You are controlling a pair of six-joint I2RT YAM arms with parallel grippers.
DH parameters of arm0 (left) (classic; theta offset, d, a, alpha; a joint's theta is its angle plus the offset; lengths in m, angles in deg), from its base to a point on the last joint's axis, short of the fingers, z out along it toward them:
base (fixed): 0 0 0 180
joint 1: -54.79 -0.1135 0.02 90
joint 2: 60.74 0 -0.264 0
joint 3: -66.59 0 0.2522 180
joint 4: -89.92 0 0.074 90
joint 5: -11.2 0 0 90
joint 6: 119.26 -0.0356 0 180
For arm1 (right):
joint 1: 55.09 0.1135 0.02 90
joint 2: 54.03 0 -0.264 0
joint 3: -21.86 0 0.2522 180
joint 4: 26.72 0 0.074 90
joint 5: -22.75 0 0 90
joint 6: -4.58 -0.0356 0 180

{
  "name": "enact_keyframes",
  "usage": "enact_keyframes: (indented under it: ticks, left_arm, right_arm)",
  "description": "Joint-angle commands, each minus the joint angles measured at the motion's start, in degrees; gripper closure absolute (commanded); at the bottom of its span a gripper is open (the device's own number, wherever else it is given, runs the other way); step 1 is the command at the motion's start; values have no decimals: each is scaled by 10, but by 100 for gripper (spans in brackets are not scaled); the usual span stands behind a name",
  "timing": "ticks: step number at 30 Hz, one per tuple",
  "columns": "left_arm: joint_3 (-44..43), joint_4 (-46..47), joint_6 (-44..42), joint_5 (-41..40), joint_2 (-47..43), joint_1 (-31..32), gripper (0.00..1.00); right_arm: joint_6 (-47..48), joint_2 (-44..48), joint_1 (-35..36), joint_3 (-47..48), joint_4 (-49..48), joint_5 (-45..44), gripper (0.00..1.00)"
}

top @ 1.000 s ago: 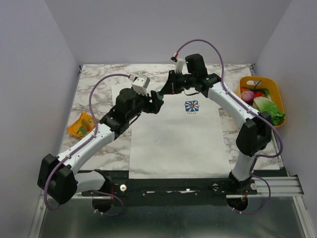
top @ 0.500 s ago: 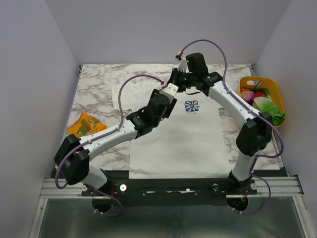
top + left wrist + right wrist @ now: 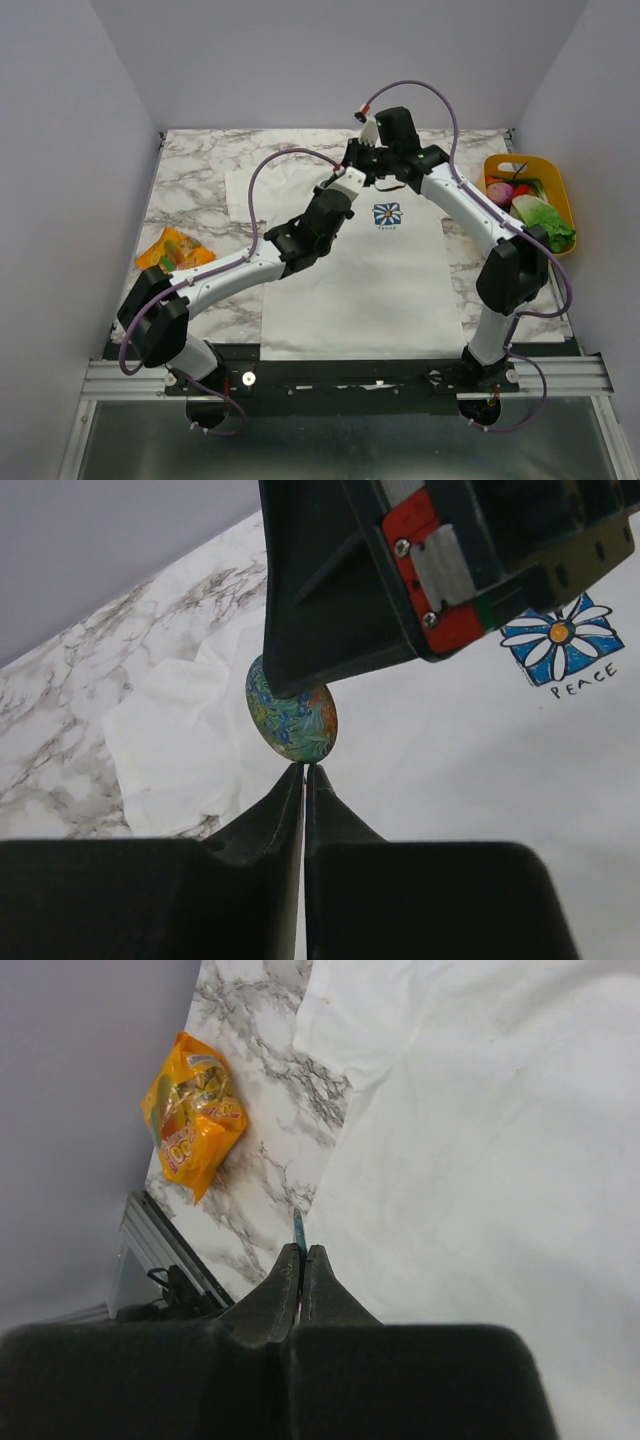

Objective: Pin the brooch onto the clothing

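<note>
The clothing, a white T-shirt (image 3: 350,285), lies flat on the marble table with its blue flower print (image 3: 387,214) on the chest. My right gripper (image 3: 352,168) hovers above the shirt's upper left part, shut on the brooch (image 3: 292,716), a small round green-blue disc. In the right wrist view only the brooch's thin edge (image 3: 298,1230) sticks out past the right gripper (image 3: 302,1250). My left gripper (image 3: 304,768) meets it from below, jaws nearly together, with the tips at the brooch's lower rim. Whether they pinch it does not show. In the top view the brooch is hidden.
An orange snack packet (image 3: 172,250) lies on the marble left of the shirt. A yellow basket (image 3: 553,172) of toy vegetables stands at the right edge. Walls close in on three sides. The two arms meet over the shirt's upper half.
My left gripper turned and shifted a little beside the right gripper. Its jaws went from open to nearly together under the brooch. The right arm barely moved.
</note>
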Motion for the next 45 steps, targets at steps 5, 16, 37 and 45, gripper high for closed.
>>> enact_keyframes:
  ticks: [5, 16, 37, 45]
  left_arm:
    - [-5, 42, 18, 0, 4, -14, 100]
    - [128, 96, 160, 275, -122, -158, 100]
    - [46, 116, 315, 639, 115, -285, 59]
    - [-68, -56, 225, 487, 197, -233, 42]
  right_arm:
    - [-8, -11, 3, -14, -17, 57, 95]
    - [-22, 45, -35, -68, -113, 71, 25]
    - [14, -63, -51, -159, -141, 48, 27]
    - [-2, -113, -56, -146, -134, 15, 32]
